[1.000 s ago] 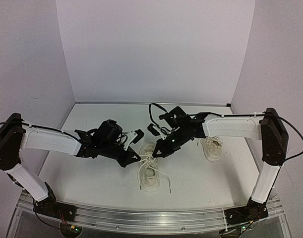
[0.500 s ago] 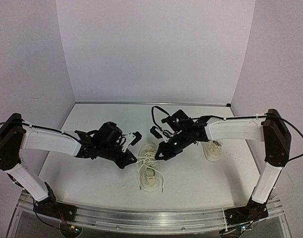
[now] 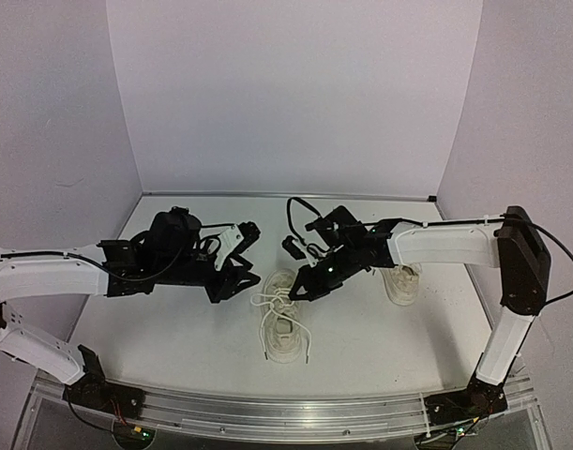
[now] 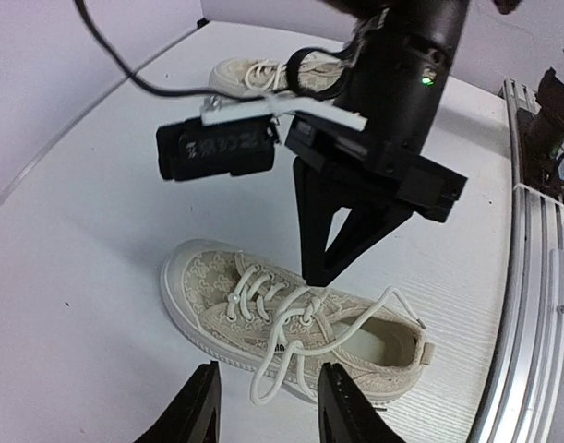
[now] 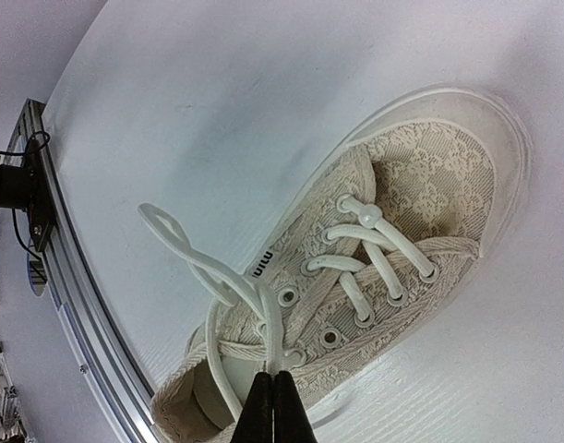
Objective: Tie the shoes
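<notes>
Your right jaws pinch a lace [image 5: 271, 341] of the near shoe [image 5: 420, 175], while your left jaws stand spread just beside it.

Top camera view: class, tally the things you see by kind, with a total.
Sneakers: 2 (centre sneaker, far-right sneaker)
Grippers: 2 (left gripper, right gripper pinching the lace)
Total: 4
</notes>
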{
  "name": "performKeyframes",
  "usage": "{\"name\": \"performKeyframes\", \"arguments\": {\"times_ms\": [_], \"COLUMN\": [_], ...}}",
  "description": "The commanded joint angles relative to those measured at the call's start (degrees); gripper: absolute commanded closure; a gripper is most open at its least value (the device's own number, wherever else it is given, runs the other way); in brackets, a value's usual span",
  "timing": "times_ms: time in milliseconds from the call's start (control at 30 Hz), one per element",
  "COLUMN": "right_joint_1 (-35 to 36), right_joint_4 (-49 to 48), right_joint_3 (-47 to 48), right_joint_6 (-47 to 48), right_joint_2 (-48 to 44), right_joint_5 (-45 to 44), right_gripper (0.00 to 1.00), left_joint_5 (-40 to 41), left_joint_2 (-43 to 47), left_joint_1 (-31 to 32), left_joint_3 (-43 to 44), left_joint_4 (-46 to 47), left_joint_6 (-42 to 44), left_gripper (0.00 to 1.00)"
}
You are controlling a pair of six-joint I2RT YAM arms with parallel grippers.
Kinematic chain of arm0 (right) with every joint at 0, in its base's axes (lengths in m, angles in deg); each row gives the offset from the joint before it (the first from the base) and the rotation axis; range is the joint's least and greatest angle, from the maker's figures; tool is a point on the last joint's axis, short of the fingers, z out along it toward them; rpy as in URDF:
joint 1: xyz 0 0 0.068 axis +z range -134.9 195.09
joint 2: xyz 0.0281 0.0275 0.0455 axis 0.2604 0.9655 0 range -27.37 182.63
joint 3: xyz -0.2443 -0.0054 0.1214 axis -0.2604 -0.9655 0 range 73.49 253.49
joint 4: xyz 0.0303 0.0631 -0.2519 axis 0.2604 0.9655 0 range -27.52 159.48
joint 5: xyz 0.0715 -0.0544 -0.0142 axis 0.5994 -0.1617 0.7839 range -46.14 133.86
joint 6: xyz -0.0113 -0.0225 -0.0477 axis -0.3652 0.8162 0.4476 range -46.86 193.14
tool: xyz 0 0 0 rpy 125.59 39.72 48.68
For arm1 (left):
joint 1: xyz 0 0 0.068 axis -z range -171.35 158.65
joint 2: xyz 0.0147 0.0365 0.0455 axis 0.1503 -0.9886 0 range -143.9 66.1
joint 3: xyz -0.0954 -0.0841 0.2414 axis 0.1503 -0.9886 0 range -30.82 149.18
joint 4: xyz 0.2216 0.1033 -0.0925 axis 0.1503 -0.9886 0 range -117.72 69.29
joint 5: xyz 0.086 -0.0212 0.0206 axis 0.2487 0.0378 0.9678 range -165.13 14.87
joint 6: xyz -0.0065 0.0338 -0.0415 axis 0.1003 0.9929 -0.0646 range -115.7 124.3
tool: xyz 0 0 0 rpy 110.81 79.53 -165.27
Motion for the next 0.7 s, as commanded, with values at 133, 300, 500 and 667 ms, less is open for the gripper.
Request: {"name": "performKeyframes", "arguments": {"times_ms": [133, 300, 500, 667], "right_joint_1": [0.3, 0.2, 0.2, 0.3], "right_joint_4": [-2.1, -2.2, -2.2, -2.2], "right_joint_3": [0.3, 0.6, 1.3, 2.0], "right_joint_6": [-0.7, -1.1, -1.6, -1.7], "right_joint_2": [-0.4, 0.5, 1.9, 2.7], "right_joint_5": [1.5, 1.8, 2.1, 2.5], "right_gripper": [1.0, 1.0, 1.0, 1.0], "left_joint_5": [2.3, 3.1, 3.0, 3.5], "left_joint_2": [-0.5, -5.8, -11.6, -14.9], "left_joint_1": [5.2, 7.1, 7.6, 7.8], "left_joint_3": [0.7, 4.1, 7.3, 9.2], "left_joint_4": [-7.0, -9.5, -10.2, -9.7], "left_joint_6": [25.0, 31.8, 35.8, 38.0], "left_gripper": [0.66, 0.71, 0.72, 0.73]}}
